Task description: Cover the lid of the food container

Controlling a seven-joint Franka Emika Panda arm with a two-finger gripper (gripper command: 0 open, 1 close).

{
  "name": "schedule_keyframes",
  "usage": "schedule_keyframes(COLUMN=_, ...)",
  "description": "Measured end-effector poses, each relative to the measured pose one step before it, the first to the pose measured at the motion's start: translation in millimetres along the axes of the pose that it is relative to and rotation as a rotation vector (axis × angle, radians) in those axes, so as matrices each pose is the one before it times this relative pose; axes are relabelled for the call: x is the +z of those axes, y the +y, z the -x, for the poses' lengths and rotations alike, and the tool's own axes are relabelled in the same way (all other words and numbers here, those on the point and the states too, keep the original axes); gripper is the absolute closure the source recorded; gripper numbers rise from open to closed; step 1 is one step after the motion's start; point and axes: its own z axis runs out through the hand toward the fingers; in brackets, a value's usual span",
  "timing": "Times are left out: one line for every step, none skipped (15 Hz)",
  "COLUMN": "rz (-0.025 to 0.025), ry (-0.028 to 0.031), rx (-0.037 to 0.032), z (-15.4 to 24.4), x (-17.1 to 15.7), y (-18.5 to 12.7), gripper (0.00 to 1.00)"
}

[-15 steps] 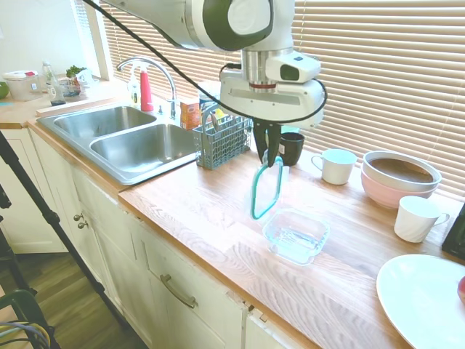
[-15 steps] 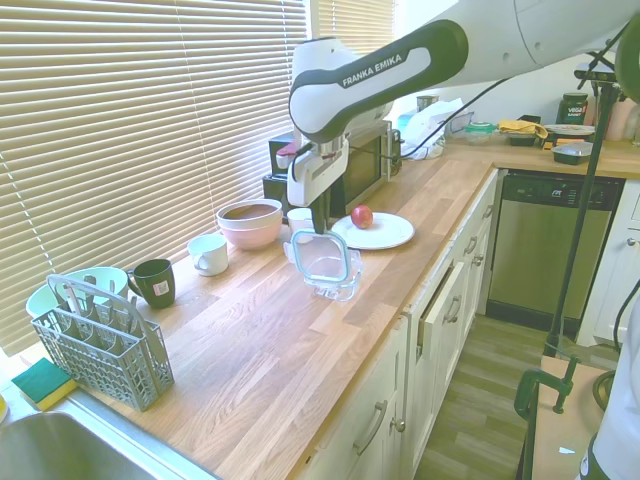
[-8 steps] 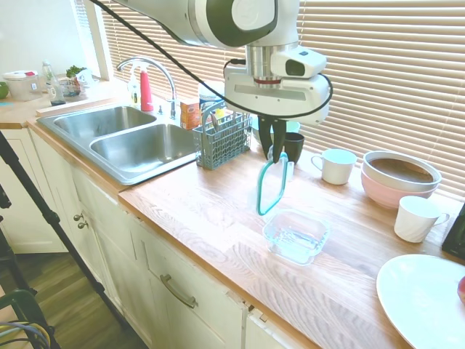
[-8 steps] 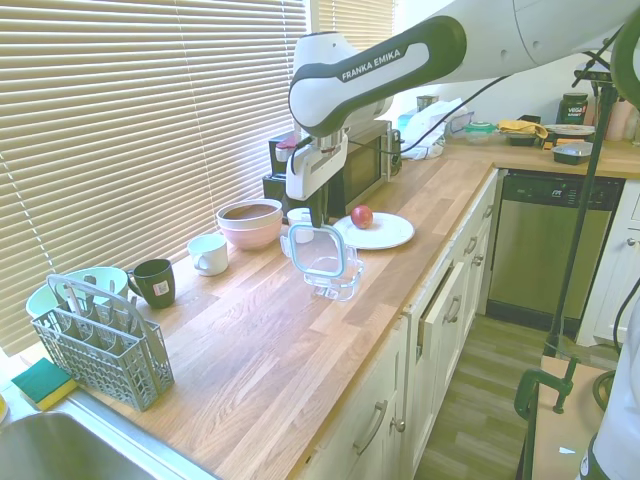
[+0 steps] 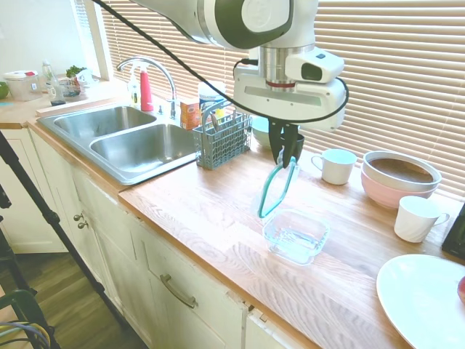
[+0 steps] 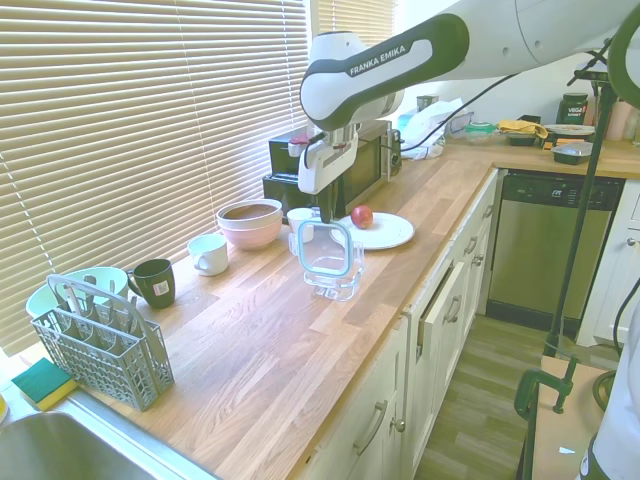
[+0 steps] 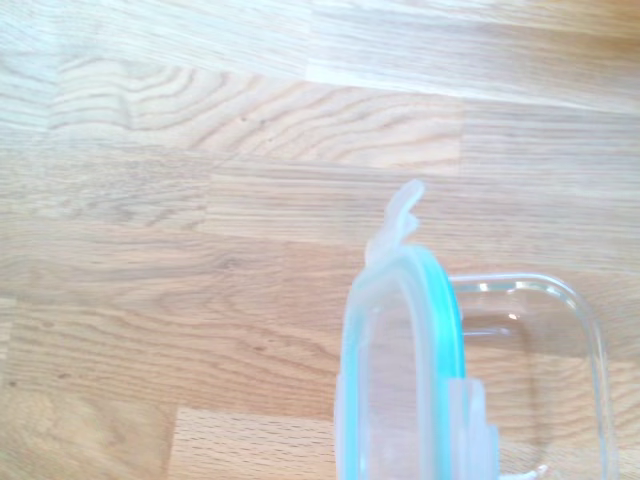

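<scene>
The pincer (image 5: 285,158) is clamped on the top edge of the flat clear plastic lid with the teal rim (image 5: 275,190), and the lid hangs on edge, nearly upright, its lower rim in the air above the wooden surface (image 5: 211,207). Just beside and below it sits the small clear square food container (image 5: 296,235), open, close to the surface's front edge. In the wrist view the lid's rim (image 7: 400,350) overlaps one side of the container (image 7: 545,380). Bare wood stretches towards the grey cutlery basket (image 5: 221,139); the white mug (image 5: 337,165) and the pink bowl (image 5: 396,187) stand close together behind.
</scene>
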Motion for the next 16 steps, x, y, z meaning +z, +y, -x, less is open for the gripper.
schedule_keyframes(rz=-0.00693, ry=-0.00578, rx=-0.00013, z=-2.95, x=1.65, y=6.13, gripper=1.0)
schedule_keyframes(rz=-0.00689, ry=-0.0056, rx=0.00143, z=-2.82, x=1.65, y=5.87, gripper=1.0)
schedule_keyframes(rz=-0.00706, ry=-0.0058, rx=0.00088, z=-3.05, x=1.78, y=5.7, gripper=1.0)
schedule_keyframes(rz=-0.00616, ry=-0.00385, rx=0.00062, z=-4.12, x=0.68, y=5.14, gripper=1.0)
schedule_keyframes(rz=-0.00555, ry=-0.00349, rx=-0.0009, z=-4.93, x=-0.01, y=4.42, gripper=1.0)
schedule_keyframes(rz=-0.00685, ry=-0.00279, rx=-0.00018, z=-5.18, x=-1.26, y=3.28, gripper=1.0)
schedule_keyframes(rz=-0.0074, ry=-0.00206, rx=0.00139, z=-5.8, x=-1.2, y=3.26, gripper=1.0)
schedule_keyframes(rz=-0.00525, ry=-0.00577, rx=-0.00258, z=-6.09, x=-0.06, y=3.42, gripper=1.0)
schedule_keyframes(rz=-0.0065, ry=-0.0087, rx=-0.00345, z=-6.16, x=2.36, y=3.33, gripper=1.0)
schedule_keyframes(rz=-0.00593, ry=-0.01436, rx=-0.00602, z=-6.72, x=4.85, y=3.8, gripper=1.0)
schedule_keyframes(rz=-0.00449, ry=-0.0115, rx=-0.00357, z=-7.32, x=5.44, y=3.99, gripper=1.0)
schedule_keyframes(rz=-0.00292, ry=-0.01068, rx=-0.0028, z=-6.71, x=5.52, y=2.78, gripper=1.0)
schedule_keyframes(rz=0.00107, ry=-0.00423, rx=-0.00231, z=-4.76, x=2.81, y=0.91, gripper=1.0)
schedule_keyframes(rz=0.00057, ry=0.00253, rx=-0.00223, z=-2.59, x=-1.04, y=-1.11, gripper=1.0)
schedule_keyframes(rz=-0.00191, ry=0.00609, rx=-0.0027, z=-0.88, x=-3.79, y=-1.65, gripper=1.0)
schedule_keyframes(rz=-0.00351, ry=0.00717, rx=-0.00561, z=0.18, x=-5.26, y=-3.2, gripper=1.0)
